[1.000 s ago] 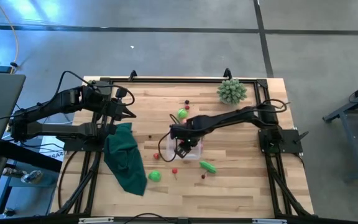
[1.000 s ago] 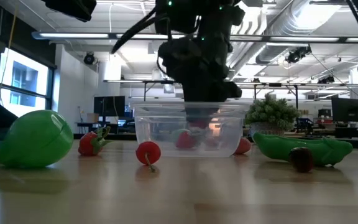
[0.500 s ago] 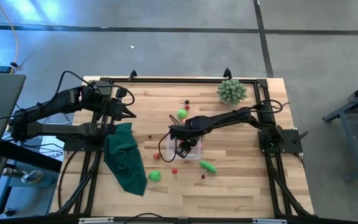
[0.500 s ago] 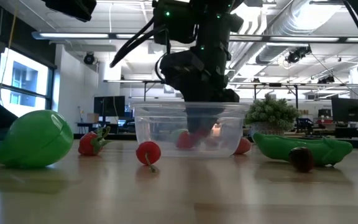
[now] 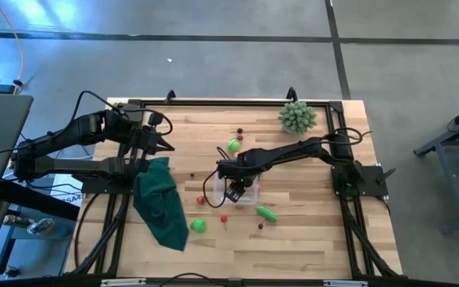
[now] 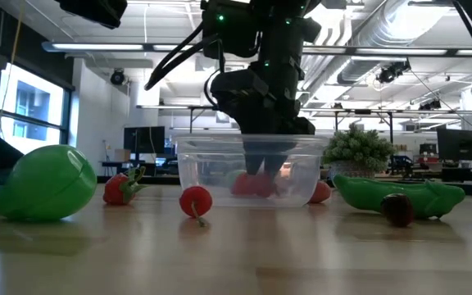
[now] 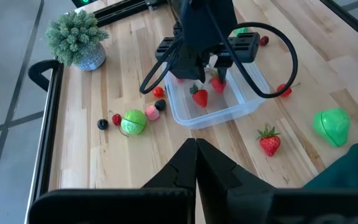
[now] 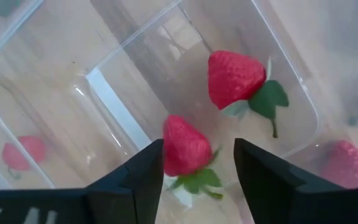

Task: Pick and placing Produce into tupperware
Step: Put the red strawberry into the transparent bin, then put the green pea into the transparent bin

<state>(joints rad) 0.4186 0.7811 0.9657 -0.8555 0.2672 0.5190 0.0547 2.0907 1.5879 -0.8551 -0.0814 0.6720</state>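
Observation:
The clear tupperware stands mid-table with two red strawberries on its floor. My right gripper reaches down into it, open, its fingers on either side of one strawberry. More produce lies on the wood around it: a green round piece on the far side, another green one and a pea pod on the near side, and small red pieces. My left gripper waits shut near the left edge. My right gripper comes into the tupperware from above, and its open fingers stand on either side of a strawberry that lies on the container's floor. Whether a finger touches that strawberry, I cannot tell.
A dark green cloth lies crumpled at the left, below my left arm. A pale green spiky plant stands at the far right corner. In the low view a strawberry lies to the left of the tupperware and a cherry in front of its wall.
My right gripper has tipped a little over the tupperware. A red piece that sat higher between its fingers now lies low on the container's floor.

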